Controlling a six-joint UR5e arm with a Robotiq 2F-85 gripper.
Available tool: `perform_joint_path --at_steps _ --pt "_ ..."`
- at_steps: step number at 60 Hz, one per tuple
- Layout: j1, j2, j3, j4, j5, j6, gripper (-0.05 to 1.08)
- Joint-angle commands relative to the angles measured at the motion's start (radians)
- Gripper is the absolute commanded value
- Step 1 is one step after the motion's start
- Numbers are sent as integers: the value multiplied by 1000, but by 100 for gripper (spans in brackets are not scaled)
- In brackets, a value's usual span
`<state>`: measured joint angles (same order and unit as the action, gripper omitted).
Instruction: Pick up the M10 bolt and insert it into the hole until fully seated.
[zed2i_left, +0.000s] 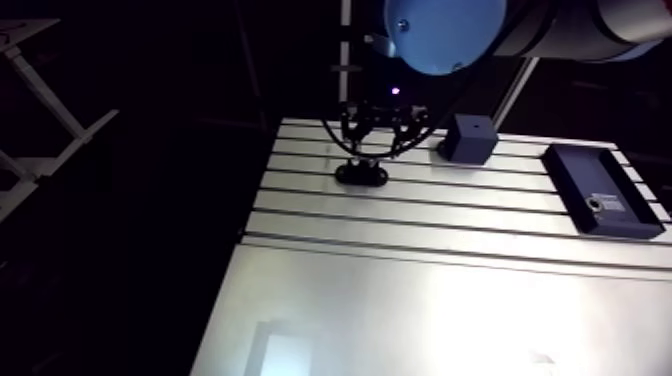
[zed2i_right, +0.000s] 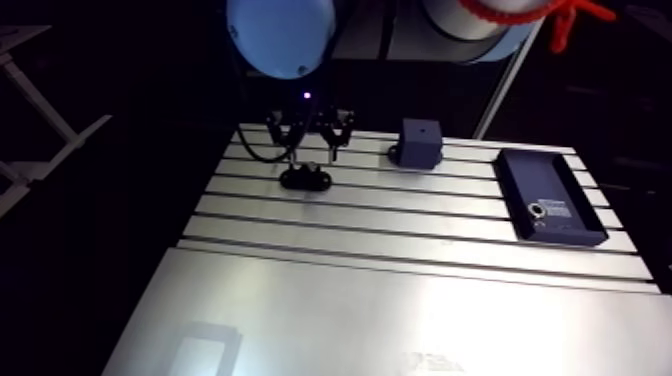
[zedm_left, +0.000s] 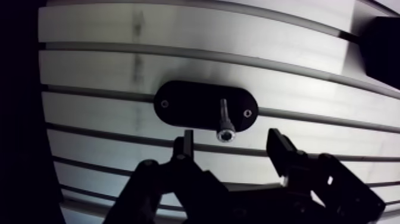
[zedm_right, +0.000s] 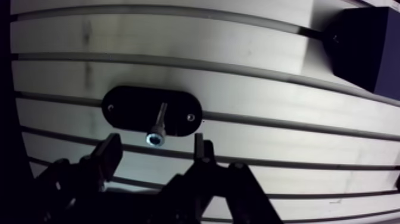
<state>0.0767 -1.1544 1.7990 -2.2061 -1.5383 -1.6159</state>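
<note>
Left side, the desk (zed2i_left: 400, 290) edge falls away near the holder (zedm_left: 205, 113), so little room there. The bolt (zedm_left: 224, 119) stands head-up in that holder, likely so the head is free to pinch. Jaws hang spread and empty either side of the head. Rightward, a block (zed2i_left: 468, 137) with its hole, then the tray (zed2i_left: 590, 170), bare desk between for the carry

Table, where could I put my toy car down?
The smooth unslotted part of the table is bare, and so is the slotted strip between block and tray. Crowded around the holder: gripper over it, block nearby.
</note>
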Motion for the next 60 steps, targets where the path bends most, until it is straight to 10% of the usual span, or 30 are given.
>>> perform_joint_path --at_steps 1,60 --pt "2 3 1 -2 0 -2 36" --pt "2 25 -3 -2 2 -2 52"
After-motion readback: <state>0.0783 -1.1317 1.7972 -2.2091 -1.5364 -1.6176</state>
